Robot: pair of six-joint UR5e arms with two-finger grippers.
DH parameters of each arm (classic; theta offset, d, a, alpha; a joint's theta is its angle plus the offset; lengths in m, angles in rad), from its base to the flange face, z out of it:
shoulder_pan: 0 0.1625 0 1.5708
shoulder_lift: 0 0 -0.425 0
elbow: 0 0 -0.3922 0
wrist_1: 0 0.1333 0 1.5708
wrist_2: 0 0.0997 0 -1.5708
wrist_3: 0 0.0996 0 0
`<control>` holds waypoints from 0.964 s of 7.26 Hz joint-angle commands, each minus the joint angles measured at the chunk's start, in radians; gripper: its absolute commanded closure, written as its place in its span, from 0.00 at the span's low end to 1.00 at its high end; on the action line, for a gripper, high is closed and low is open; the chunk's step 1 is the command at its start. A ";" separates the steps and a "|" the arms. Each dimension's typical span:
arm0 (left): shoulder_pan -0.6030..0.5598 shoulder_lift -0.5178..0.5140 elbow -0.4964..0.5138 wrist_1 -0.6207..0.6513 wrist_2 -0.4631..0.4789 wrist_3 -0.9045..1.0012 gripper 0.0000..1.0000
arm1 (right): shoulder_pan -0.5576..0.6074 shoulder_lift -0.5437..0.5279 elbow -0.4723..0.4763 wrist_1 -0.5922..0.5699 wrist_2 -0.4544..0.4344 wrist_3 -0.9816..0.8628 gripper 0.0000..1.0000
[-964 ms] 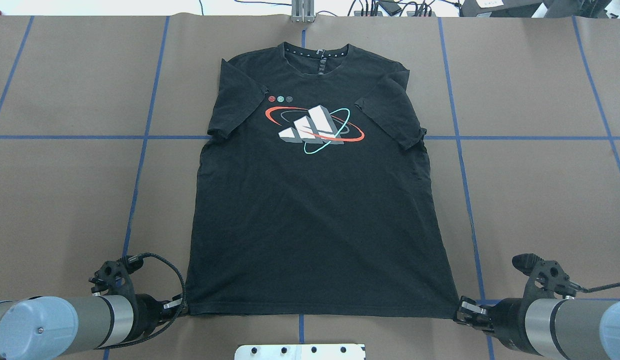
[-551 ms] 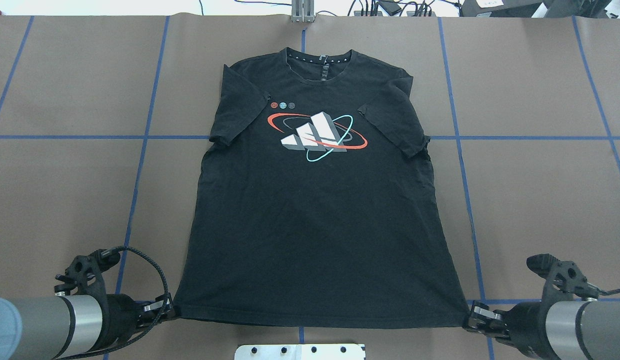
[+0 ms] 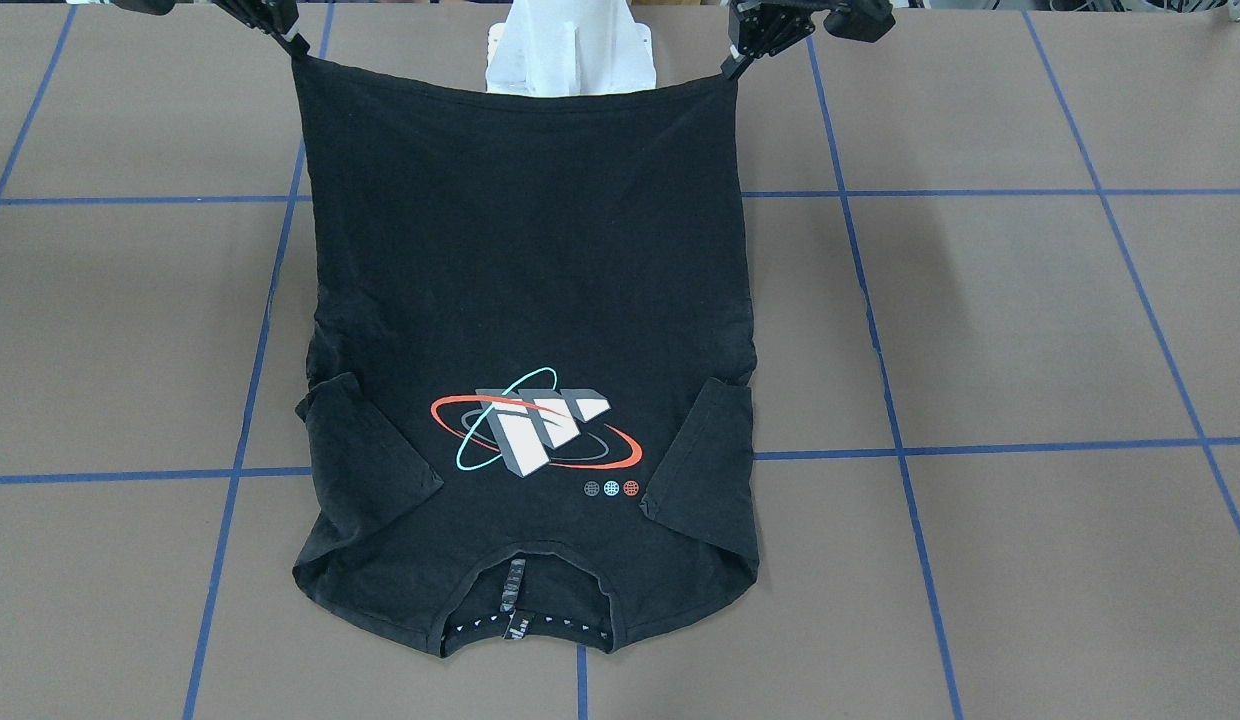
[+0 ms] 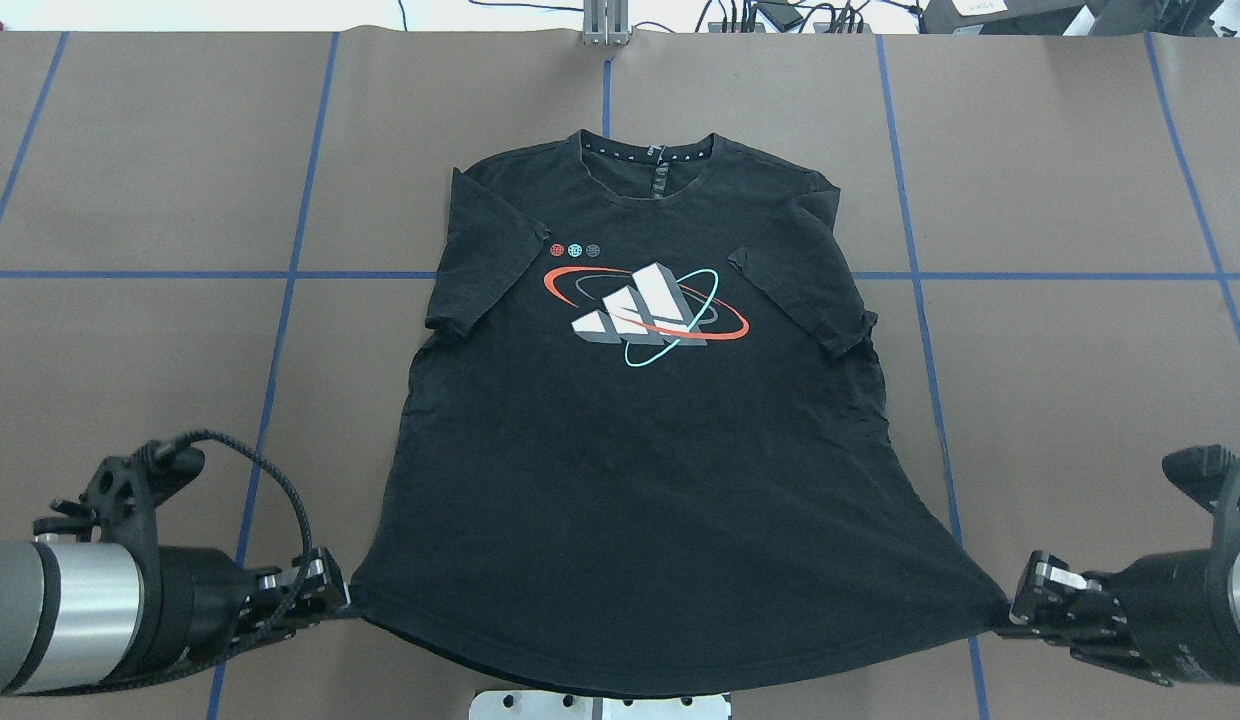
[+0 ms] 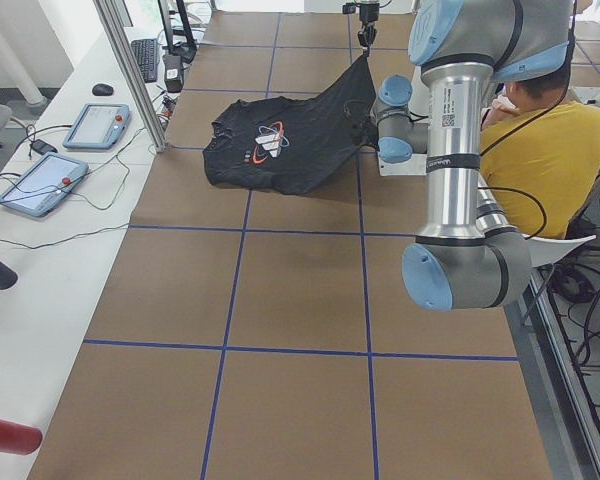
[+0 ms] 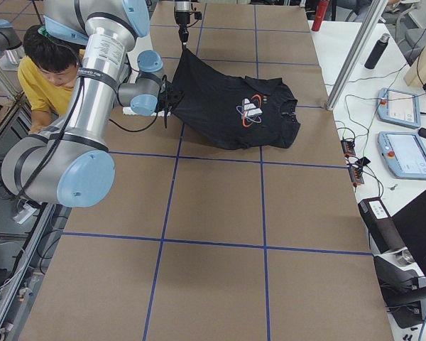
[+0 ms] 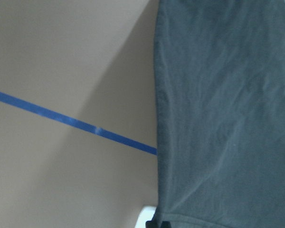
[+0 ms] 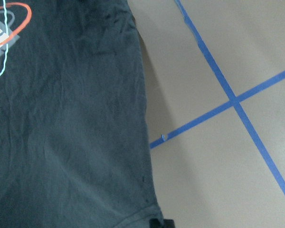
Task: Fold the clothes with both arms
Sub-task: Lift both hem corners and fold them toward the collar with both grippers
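Note:
The black T-shirt (image 4: pixel 630 440) with the orbit logo (image 4: pixel 645 312) lies print up, collar away from me, its hem lifted off the brown table. My left gripper (image 4: pixel 335 592) is shut on the hem's left corner. My right gripper (image 4: pixel 1015 612) is shut on the hem's right corner. The hem is stretched taut between them and sags in the middle. In the front-facing view the T-shirt (image 3: pixel 525 300) hangs from the left gripper (image 3: pixel 732 62) and right gripper (image 3: pixel 292 45) at the top. The collar and sleeves rest on the table.
The brown table surface (image 4: pixel 130 350) carries blue tape lines. The white pedestal base (image 3: pixel 570 50) stands behind the raised hem. A person in a yellow shirt (image 5: pixel 540 150) sits behind the robot. Tablets and cables (image 5: pixel 95 125) lie on the side bench.
Both grippers have lifted the hem corners. The whole T-shirt has slid toward me across the table.

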 commanded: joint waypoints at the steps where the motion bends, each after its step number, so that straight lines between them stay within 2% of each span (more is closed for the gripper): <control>1: -0.163 -0.143 0.095 0.005 -0.040 0.032 1.00 | 0.174 0.327 -0.027 -0.461 0.025 -0.150 1.00; 2: -0.238 -0.219 0.193 0.005 -0.048 0.098 1.00 | 0.257 0.576 -0.072 -0.791 0.025 -0.284 1.00; 3: -0.324 -0.275 0.291 0.005 -0.080 0.159 1.00 | 0.347 0.722 -0.170 -0.931 0.048 -0.389 1.00; 4: -0.401 -0.324 0.380 -0.003 -0.101 0.218 1.00 | 0.433 0.759 -0.280 -0.928 0.101 -0.477 1.00; 7: -0.537 -0.526 0.687 -0.018 -0.101 0.285 1.00 | 0.584 1.053 -0.716 -0.926 0.111 -0.667 1.00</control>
